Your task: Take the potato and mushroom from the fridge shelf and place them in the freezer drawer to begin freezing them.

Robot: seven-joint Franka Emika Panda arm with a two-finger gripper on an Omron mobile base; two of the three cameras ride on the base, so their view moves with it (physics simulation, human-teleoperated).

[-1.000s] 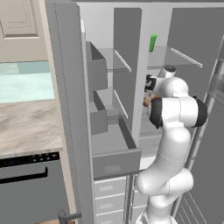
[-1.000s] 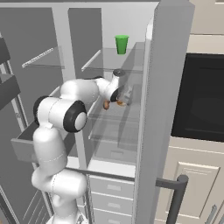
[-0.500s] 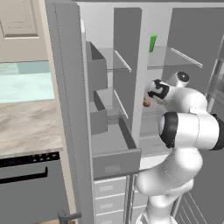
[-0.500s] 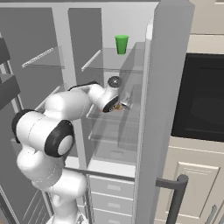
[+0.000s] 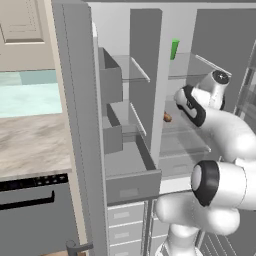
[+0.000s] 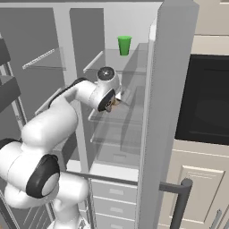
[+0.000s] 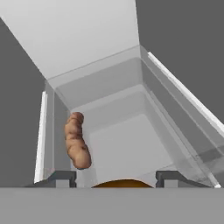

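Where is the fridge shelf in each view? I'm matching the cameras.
Left base view: fridge shelf right of centre, at mid-height.
Right base view: centre, well below the green cup.
Hand view: across the middle, pale rims on both sides.
Shared landmark: brown produce lying on it.

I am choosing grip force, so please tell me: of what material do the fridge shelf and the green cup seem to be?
The fridge shelf looks like translucent glass or clear plastic with a pale rim; the compartment shows through it. The green cup looks like matte plastic: flat, even colour with no shine.
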